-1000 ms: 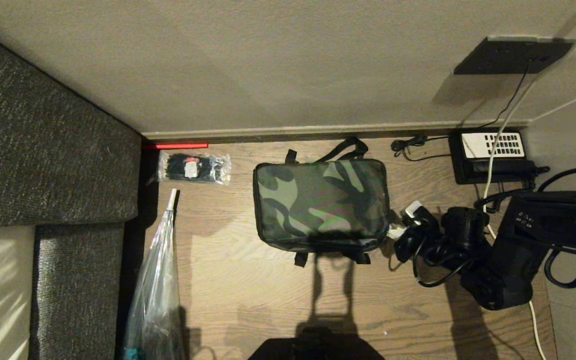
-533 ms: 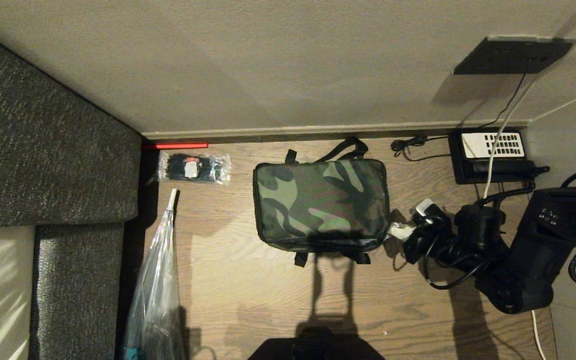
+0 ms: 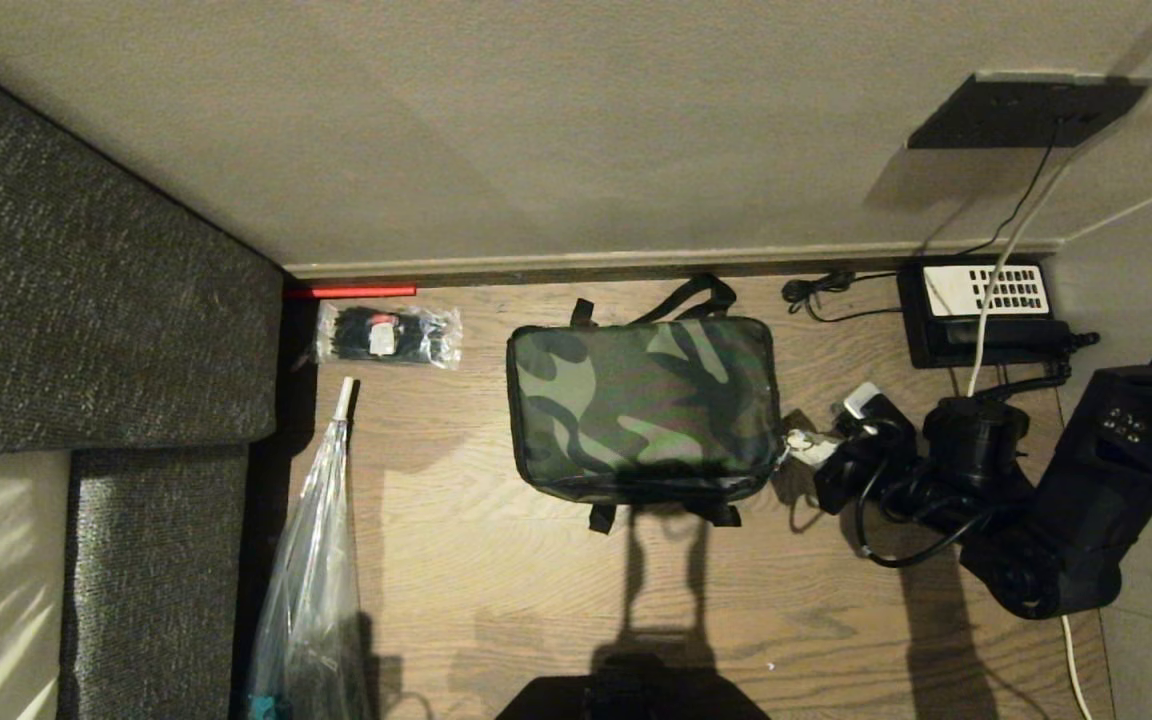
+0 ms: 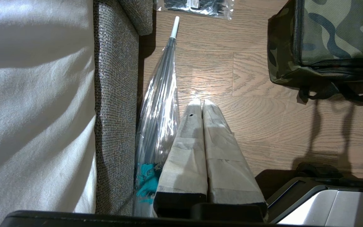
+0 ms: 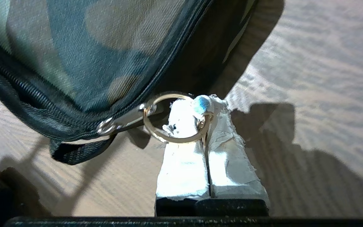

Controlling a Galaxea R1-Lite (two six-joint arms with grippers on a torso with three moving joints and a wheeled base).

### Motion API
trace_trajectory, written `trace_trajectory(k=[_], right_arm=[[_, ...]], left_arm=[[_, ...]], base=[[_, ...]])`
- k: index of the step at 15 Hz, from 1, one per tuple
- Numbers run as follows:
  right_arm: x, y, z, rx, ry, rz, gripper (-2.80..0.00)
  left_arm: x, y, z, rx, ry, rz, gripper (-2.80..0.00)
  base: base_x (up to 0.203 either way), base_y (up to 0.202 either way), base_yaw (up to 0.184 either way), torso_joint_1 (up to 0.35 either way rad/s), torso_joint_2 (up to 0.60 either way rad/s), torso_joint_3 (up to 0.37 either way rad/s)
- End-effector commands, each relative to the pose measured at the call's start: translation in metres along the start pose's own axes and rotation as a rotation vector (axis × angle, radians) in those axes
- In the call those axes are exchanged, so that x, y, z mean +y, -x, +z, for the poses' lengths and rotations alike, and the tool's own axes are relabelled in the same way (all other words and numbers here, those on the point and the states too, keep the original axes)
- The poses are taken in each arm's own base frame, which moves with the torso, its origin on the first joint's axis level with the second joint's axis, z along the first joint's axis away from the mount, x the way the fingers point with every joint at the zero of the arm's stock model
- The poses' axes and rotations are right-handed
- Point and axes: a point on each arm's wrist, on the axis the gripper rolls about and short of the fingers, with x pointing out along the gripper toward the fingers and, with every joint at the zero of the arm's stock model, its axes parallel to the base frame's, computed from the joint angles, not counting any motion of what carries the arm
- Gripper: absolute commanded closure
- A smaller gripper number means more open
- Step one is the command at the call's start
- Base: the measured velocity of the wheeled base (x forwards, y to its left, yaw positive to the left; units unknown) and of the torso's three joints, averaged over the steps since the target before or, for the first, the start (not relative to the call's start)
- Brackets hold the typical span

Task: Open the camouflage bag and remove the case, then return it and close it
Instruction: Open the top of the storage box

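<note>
Both claws closed | right claw (image 5: 205,105) clamping the zipper pull ring (image 5: 175,117) at the camouflage bag (image 3: 642,407) corner | left claw (image 4: 202,105) hanging over wooden floor (image 3: 496,560), fingers together.

The right arm reaches in low from the right, its right gripper (image 5: 205,105) with jaws pinched together on a metal ring (image 5: 172,118), while the left gripper (image 4: 200,104) hangs parked, its taped jaws pressed shut on nothing above the floor.
</note>
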Motion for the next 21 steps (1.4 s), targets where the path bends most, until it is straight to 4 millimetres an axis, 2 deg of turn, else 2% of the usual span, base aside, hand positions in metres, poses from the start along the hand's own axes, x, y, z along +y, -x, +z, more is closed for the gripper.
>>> trace_trajectory(k=[1, 8, 21], right_arm=[[-0.008, 0.001, 0.006, -0.025, 0.012, -0.024, 0.00], [-0.019, -0.004, 0.005, -0.042, 0.021, -0.054, 0.00], [-0.036, -0.024, 0.023, -0.150, -0.040, -0.087, 0.00]], left_arm=[[0.000, 0.000, -0.001, 0.001, 0.001, 0.001, 0.00], [0.000, 0.000, -0.001, 0.001, 0.001, 0.001, 0.00], [0.000, 0.000, -0.001, 0.001, 0.001, 0.001, 0.00]], base=[[0.000, 0.000, 0.000, 0.000, 0.00, 0.000], [0.000, 0.000, 0.000, 0.000, 0.00, 0.000], [0.000, 0.000, 0.000, 0.000, 0.00, 0.000]])
